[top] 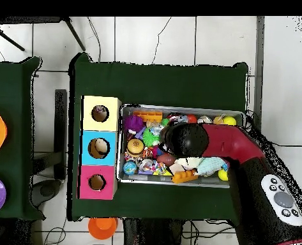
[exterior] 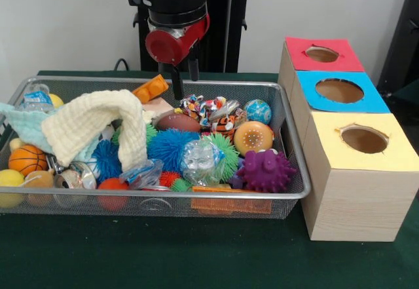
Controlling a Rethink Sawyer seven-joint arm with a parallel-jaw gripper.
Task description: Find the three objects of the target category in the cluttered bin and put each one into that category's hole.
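Overhead, one spread hand (exterior: 185, 73) hangs over one cluttered bin (exterior: 291, 148) beside three boxes (exterior: 357, 177).

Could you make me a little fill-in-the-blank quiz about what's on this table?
1. The wooden box nearest the front camera has a ____ top.
2. The gripper hangs over the ____ side of the wire bin.
3. A cream ____ lies draped over the toys.
4. The spiky ball beside the boxes is ____.

Missing words: yellow; far; cloth; purple
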